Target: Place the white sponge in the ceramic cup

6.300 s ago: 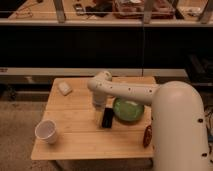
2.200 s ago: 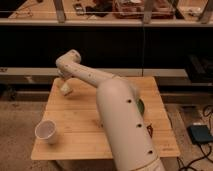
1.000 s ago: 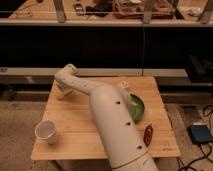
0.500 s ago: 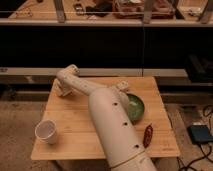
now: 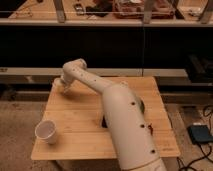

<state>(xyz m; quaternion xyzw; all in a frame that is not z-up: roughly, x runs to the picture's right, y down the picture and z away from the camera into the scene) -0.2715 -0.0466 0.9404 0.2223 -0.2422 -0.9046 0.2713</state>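
The ceramic cup (image 5: pixel 46 131) is plain white and stands upright near the table's front left corner. My arm reaches from the bottom of the view across the table to its far left corner. The gripper (image 5: pixel 62 87) is down at that corner, low over the wood and far from the cup. The white sponge does not show apart from the gripper, which covers that spot.
The wooden table (image 5: pixel 80 115) has edges close to the gripper at the left and back. A small black object (image 5: pixel 105 121) lies by my arm at mid-table. The green bowl's dark rim (image 5: pixel 142 106) peeks out right of the arm. Shelving stands behind the table.
The arm swung from mid-table by the green bowl to the far left corner, where the sponge lay in plain sight. Over the last second it has moved. The cup has not moved.
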